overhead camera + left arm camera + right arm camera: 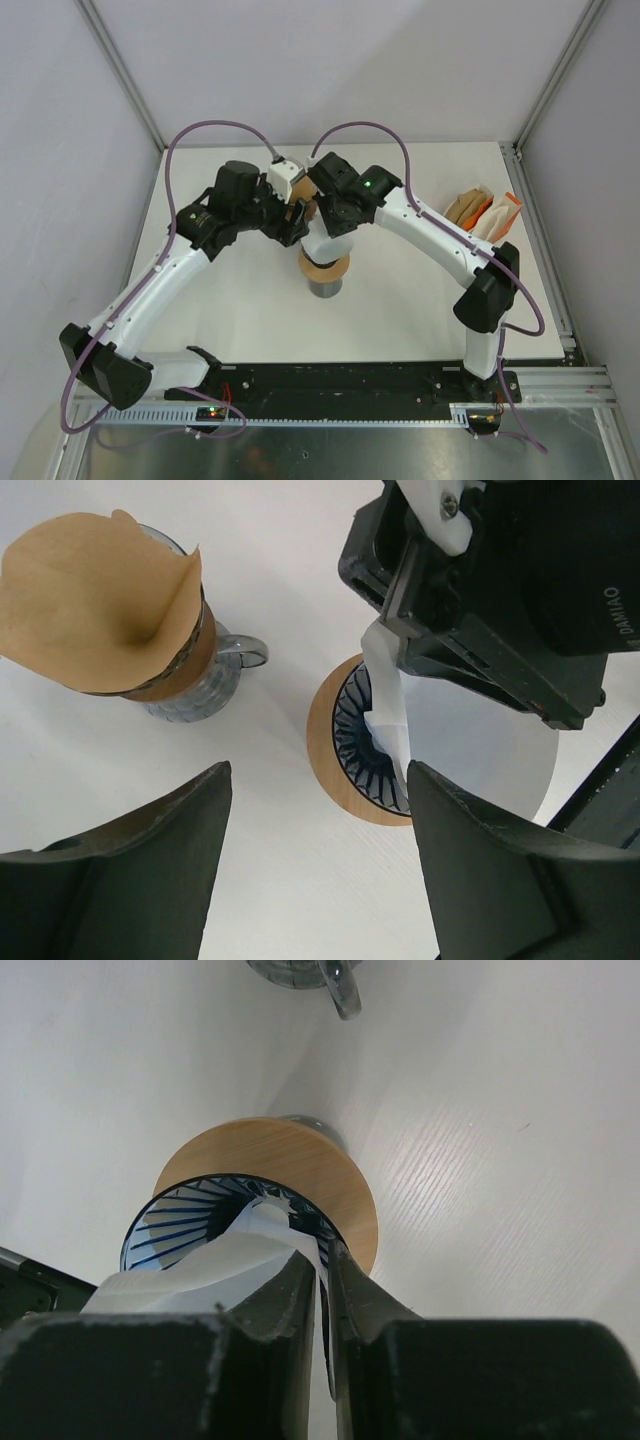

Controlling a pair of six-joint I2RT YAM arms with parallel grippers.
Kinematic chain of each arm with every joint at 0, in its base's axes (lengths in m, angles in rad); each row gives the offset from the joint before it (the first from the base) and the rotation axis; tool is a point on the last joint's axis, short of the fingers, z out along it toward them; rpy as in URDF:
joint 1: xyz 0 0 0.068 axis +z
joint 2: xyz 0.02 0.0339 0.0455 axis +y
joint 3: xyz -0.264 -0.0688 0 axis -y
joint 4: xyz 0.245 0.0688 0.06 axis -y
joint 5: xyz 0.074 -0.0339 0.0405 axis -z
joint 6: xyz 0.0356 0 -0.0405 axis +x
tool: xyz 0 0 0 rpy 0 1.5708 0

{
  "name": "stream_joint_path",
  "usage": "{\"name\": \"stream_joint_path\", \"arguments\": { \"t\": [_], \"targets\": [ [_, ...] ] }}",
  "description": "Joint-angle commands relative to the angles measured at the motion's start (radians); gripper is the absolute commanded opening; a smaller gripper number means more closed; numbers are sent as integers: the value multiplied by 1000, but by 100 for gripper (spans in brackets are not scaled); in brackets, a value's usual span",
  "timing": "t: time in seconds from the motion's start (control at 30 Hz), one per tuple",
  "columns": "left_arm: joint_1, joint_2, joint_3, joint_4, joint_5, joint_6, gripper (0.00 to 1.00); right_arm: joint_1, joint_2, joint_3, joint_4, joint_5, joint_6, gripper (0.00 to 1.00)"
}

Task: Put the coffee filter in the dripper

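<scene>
Two fingers of the right gripper (322,1275) are pinched shut on the white coffee filter (225,1260), whose lower tip reaches into the ribbed dripper (170,1225) directly beneath the fingertips. Insertion appears to be in hand, and the next move likely calls for lowering until the paper seats against the ribs, then letting go. The left gripper (318,790) hangs spread wide and empty, with the dripper just ahead of its fingers.
</scene>
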Motion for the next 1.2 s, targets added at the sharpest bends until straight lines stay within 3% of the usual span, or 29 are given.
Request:
{"name": "stream_joint_path", "arguments": {
  "t": [0.0,0.1,0.23,0.63,0.77,1.03,1.17],
  "targets": [
    [21,-8,9,42,4,-10,75,11,8,58,3,22,-23,18],
    [31,-14,11,43,15,-11,76,14,6,72,6,30,-29,32],
    [39,-13,1,43,29,-9,76,16,-9,91,12,40,-41,41],
    [46,4,4,45,72,-19,77,22,-92,96,70,79,-97,49],
    [69,-11,19,45,64,-17,79,44,-134,54,136,56,-138,41],
    [151,-25,19,45,123,-33,81,43,-138,-59,169,-87,-143,3],
    [156,-21,-3,46,138,-56,82,46,-101,-99,143,-168,-128,0]
  ]
}}
